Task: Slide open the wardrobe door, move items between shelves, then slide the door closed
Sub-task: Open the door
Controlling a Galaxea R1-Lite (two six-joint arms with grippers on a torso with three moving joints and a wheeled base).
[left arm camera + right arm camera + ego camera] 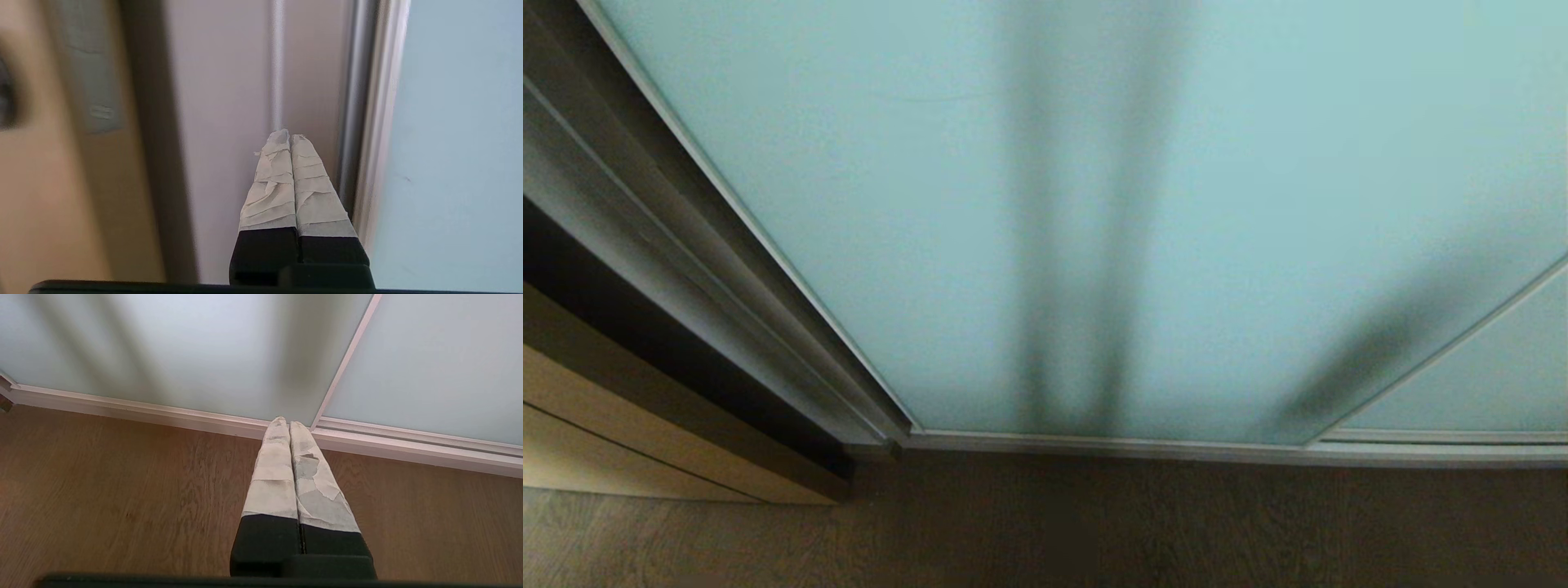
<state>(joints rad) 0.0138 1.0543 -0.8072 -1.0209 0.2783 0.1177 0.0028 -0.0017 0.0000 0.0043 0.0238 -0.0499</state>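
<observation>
Taped fingertips (282,171) of my left gripper (290,136) are pressed together, empty, aimed at the grey jamb just beside the sliding wardrobe door (457,143). My right gripper (289,424) is likewise closed and empty, low over the wood floor (122,490) and short of the door's bottom rail. Risks: tips may skate off the slim silver frame (380,122) or wedge in the jamb channel. Door looks closed, frosted aqua, dark blurs behind it.
</observation>
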